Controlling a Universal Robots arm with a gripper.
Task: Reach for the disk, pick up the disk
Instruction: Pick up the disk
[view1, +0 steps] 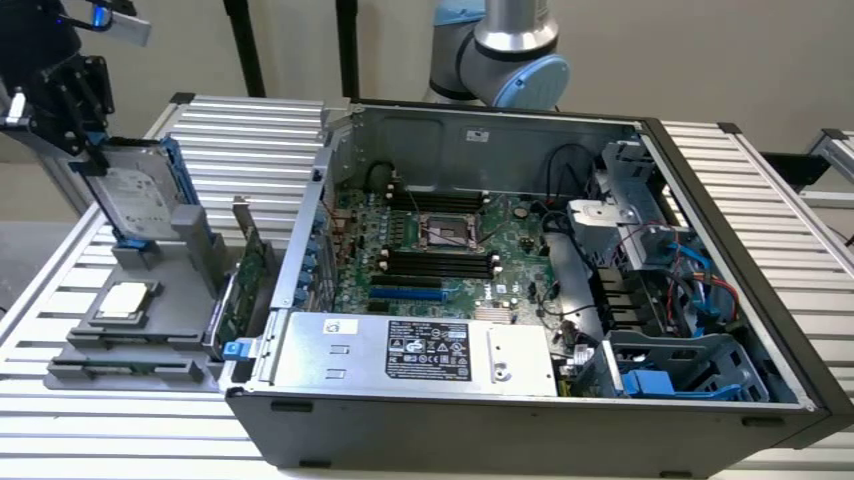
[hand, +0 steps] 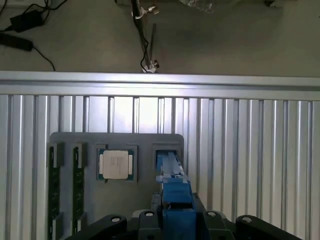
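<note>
Well off to the exterior view's left of the open computer case (view1: 534, 250), the gripper (view1: 88, 158) is clamped on the top edge of the disk (view1: 134, 195).

The disk stands almost upright with a slight tilt, its white label and blue rails showing. Its lower end is at the far slot of the grey fixture (view1: 167, 250) on the slatted table (view1: 247, 125), and whether it is still seated there cannot be told. In the wrist view, the gripper (hand: 177, 212) has a dark finger (hand: 156, 206) pressed against each side of the disk's (hand: 172, 175) blue rail. A square silver chip (hand: 116, 164) lies flat in a pocket of the fixture (hand: 120, 142) just beside the disk's slot. In the exterior view, the chip (view1: 123, 300) lies nearer than the disk. A silver box with a black label (view1: 414, 350) fills the case's near left corner.
</note>
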